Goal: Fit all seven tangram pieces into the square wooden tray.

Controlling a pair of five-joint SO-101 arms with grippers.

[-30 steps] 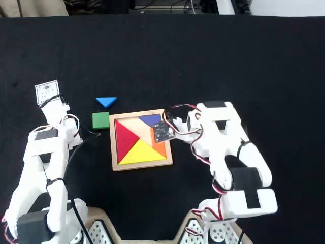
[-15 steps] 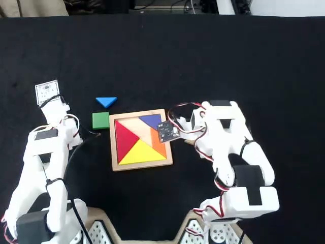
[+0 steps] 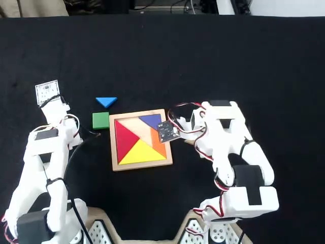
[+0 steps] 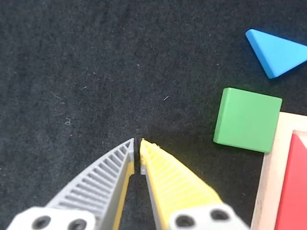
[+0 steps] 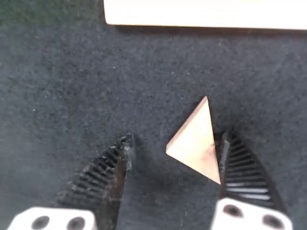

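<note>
Tray (image 3: 142, 165): near surface centre, coloured pieces (image 3: 139, 152) seated inside. Green square (image 4: 247, 120), blue triangle (image 4: 276, 52): on surface off tray's left edge. Left gripper (image 4: 138, 142): fingers closed, empty, near green square. Right gripper (image 5: 176, 140): fingers spread wide, straddling pale triangle (image 5: 196, 141) beside tray's edge.

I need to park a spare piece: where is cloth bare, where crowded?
Bare cloth: beyond the blue triangle and tray, and between the tray and the arm bases. Crowded: green square by the tray's left edge; right end effector open around a tan triangle.
</note>
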